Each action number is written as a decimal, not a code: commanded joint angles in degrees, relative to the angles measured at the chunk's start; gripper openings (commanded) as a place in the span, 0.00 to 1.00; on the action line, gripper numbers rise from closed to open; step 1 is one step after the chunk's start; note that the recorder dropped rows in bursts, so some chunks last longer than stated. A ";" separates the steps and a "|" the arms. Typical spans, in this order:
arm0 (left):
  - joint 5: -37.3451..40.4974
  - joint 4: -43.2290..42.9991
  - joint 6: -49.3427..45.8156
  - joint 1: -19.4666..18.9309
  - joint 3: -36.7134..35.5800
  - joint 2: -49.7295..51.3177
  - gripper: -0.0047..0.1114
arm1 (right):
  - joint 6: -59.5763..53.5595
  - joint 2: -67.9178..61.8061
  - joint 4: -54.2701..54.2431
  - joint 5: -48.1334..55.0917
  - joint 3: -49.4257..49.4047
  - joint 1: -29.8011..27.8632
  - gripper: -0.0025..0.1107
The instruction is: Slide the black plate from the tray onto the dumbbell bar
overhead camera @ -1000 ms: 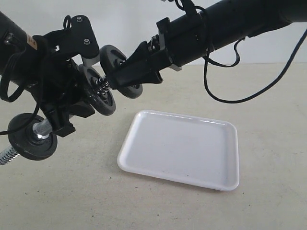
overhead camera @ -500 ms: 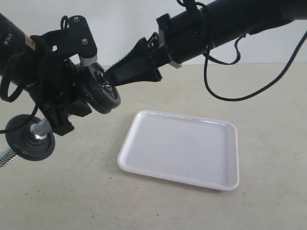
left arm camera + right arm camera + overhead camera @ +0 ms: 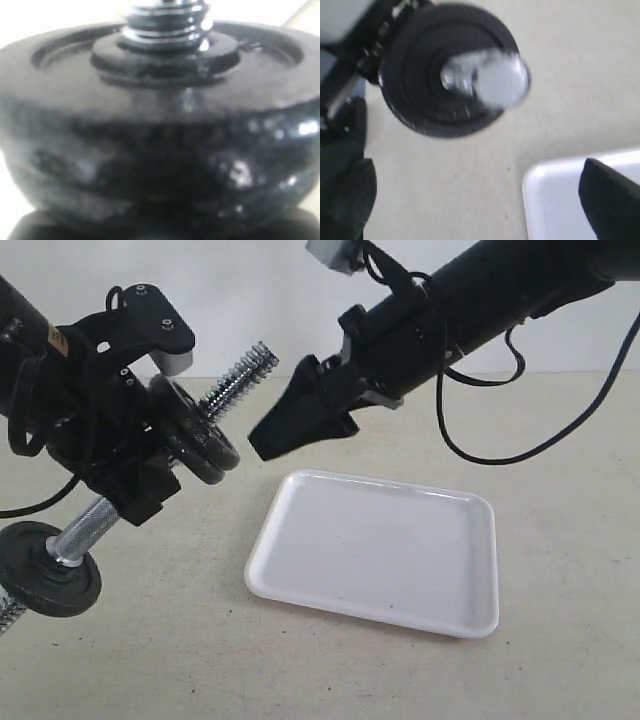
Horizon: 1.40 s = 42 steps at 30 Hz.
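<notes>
The dumbbell bar (image 3: 238, 377) is held aslant in the air, its threaded end pointing up and right. My left gripper (image 3: 135, 485) is shut on its smooth middle. The black plate (image 3: 205, 437) sits on the bar against another black disc, just above that gripper. It fills the left wrist view (image 3: 160, 125) below the bar's thread (image 3: 165, 22), hiding my fingers there. My right gripper (image 3: 270, 440) hangs open and empty to the right of the bar's end, apart from it. Its wrist view shows the plate (image 3: 420, 100) face-on. The white tray (image 3: 380, 550) lies empty below.
A second black disc (image 3: 45, 575) sits on the bar's low end at the far left, close above the beige table (image 3: 150, 660). A corner of the tray (image 3: 560, 200) shows between the right fingertips (image 3: 610, 200). Cables hang from the right arm (image 3: 480, 300).
My right gripper has let go of the black plate and drawn back right and down. The plate now sits low on the bar, whose threaded end has tipped up into view.
</notes>
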State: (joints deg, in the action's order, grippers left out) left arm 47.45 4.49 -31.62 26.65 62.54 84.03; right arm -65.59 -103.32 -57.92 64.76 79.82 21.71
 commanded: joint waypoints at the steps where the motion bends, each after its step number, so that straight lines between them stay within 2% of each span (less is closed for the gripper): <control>1: -13.75 -4.49 14.72 -0.10 2.77 -3.18 0.08 | 8.58 0.65 14.63 -0.09 0.20 0.25 0.89; 2: -13.60 -5.41 17.17 -0.10 2.77 -2.91 0.08 | 9.45 0.65 15.80 0.02 0.20 0.25 0.85; 3: -12.91 -6.01 20.23 -0.10 2.77 -2.16 0.08 | 11.17 0.65 17.44 0.11 0.20 0.25 0.70; 4: -12.03 -6.01 21.63 -0.10 2.77 -1.04 0.08 | 11.71 0.65 17.82 0.11 0.20 0.25 0.51; 5: -11.51 -6.01 22.20 -0.10 2.77 -0.44 0.08 | 11.70 0.65 17.96 0.11 0.20 0.25 0.38; 6: -10.56 -6.01 23.69 -0.10 2.77 0.74 0.08 | 11.70 0.65 17.96 -0.20 0.20 0.25 0.08; 7: -10.19 -6.01 24.28 -0.10 2.77 1.44 0.08 | 12.02 0.65 18.09 -0.61 0.20 0.25 0.03; 12: -11.69 -6.01 28.53 -0.10 2.77 5.03 0.08 | 16.10 0.65 23.18 -1.36 0.20 0.25 0.02; 16: -16.67 -5.50 30.47 -0.10 2.77 6.07 0.08 | 19.14 0.65 27.82 3.94 0.20 0.25 0.02; 19: -20.32 -5.47 35.50 -0.10 2.77 6.61 0.08 | 19.14 0.65 30.37 5.20 0.20 0.25 0.02; 27: -21.51 -5.47 47.01 -0.10 2.77 8.51 0.08 | 21.11 0.65 30.25 5.20 0.20 0.25 0.02; 33: -22.01 -5.47 50.17 -0.10 2.77 9.84 0.08 | 22.05 0.65 30.25 5.20 0.20 0.25 0.02; 36: -23.50 -5.47 50.30 -0.10 2.77 10.49 0.08 | 22.12 0.65 30.00 5.20 -0.68 0.25 0.02; 42: -28.37 -5.47 58.03 -0.32 2.77 12.33 0.08 | 21.53 0.65 30.00 5.17 -5.69 0.25 0.02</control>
State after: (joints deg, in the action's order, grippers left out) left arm 34.17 -1.73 21.57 26.54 62.64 98.60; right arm -43.42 -103.32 -27.81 69.66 76.34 21.71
